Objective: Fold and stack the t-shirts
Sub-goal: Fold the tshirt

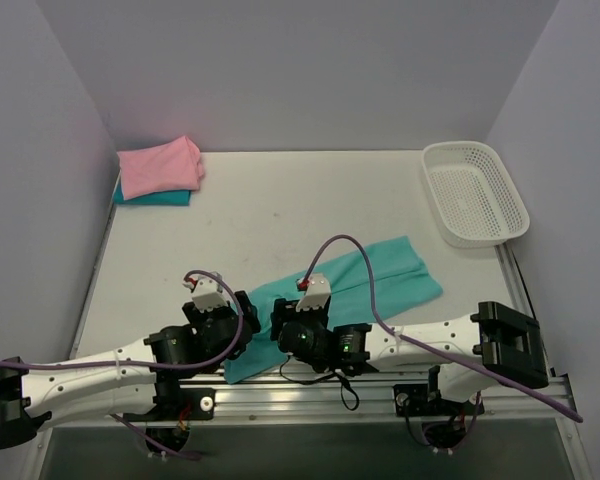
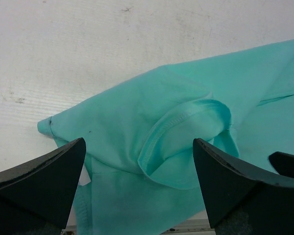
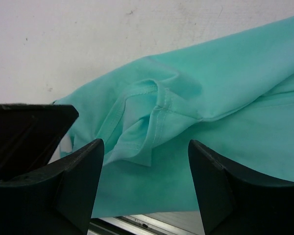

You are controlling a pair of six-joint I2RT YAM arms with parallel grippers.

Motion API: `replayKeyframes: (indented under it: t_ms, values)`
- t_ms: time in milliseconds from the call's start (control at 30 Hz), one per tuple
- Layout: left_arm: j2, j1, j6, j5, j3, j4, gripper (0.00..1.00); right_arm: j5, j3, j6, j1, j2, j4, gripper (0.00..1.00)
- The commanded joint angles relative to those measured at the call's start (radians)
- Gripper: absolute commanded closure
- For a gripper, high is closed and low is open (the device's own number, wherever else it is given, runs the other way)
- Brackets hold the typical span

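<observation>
The teal-green t-shirt [image 1: 380, 275] lies in a long, partly folded strip near the table's front edge, running from front left to mid right. My left gripper [image 1: 242, 318] is open over its near-left end, its jaws on either side of a curled sleeve hem [image 2: 179, 142]. My right gripper [image 1: 298, 322] is open beside it over a folded hem [image 3: 147, 132], not touching the cloth. A folded pink t-shirt [image 1: 158, 166] lies on a folded darker teal-blue t-shirt [image 1: 160, 198] at the back left.
A white mesh basket [image 1: 477, 192] stands at the back right. The metal rail [image 1: 310, 385] runs along the table's front edge just below the shirt. Walls close in the left, back and right sides.
</observation>
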Motion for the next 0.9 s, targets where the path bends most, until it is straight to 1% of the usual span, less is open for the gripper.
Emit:
replayKeyframes:
  t_ms: [0,67,167,200,267,300,333,433,633,700,733,867]
  values:
    - [0.008,-0.002,-0.107,-0.012,-0.049,0.035,0.00,0.083,-0.021,0.039,-0.007,-0.050,-0.046,0.35]
    - [0.012,-0.002,-0.112,0.006,-0.077,0.096,0.00,0.087,-0.027,0.041,-0.007,-0.055,-0.045,0.36]
    - [0.022,-0.002,-0.115,0.014,-0.101,0.122,0.00,0.098,-0.028,0.038,-0.008,-0.049,-0.037,0.37]
    - [0.023,-0.001,-0.118,0.013,-0.100,0.119,0.05,0.101,-0.027,0.033,-0.013,-0.045,-0.032,0.37]
    - [0.022,-0.002,-0.119,0.007,-0.089,0.110,0.06,0.100,-0.021,0.015,-0.020,-0.024,-0.009,0.39]
    - [0.022,-0.002,-0.119,0.005,-0.088,0.108,0.06,0.094,-0.018,0.006,-0.034,-0.016,0.000,0.43]
    - [0.019,-0.002,-0.118,0.002,-0.083,0.107,0.06,0.087,-0.007,-0.010,-0.045,0.006,0.018,0.51]
    - [0.002,-0.002,-0.104,-0.003,-0.075,0.105,0.06,0.052,0.012,-0.043,-0.083,0.062,0.053,0.64]
    - [-0.043,-0.001,-0.084,-0.007,-0.065,0.078,0.06,0.040,0.079,-0.070,-0.109,0.183,0.067,0.66]
    - [-0.057,-0.002,-0.084,-0.009,-0.068,0.067,0.06,0.034,0.088,-0.070,-0.109,0.200,0.072,0.66]
    - [-0.060,-0.002,-0.084,-0.009,-0.069,0.065,0.06,0.029,0.088,-0.070,-0.109,0.212,0.077,0.71]
    - [-0.080,-0.002,-0.082,-0.009,-0.078,0.062,0.06,0.018,0.082,-0.059,-0.109,0.215,0.075,0.81]
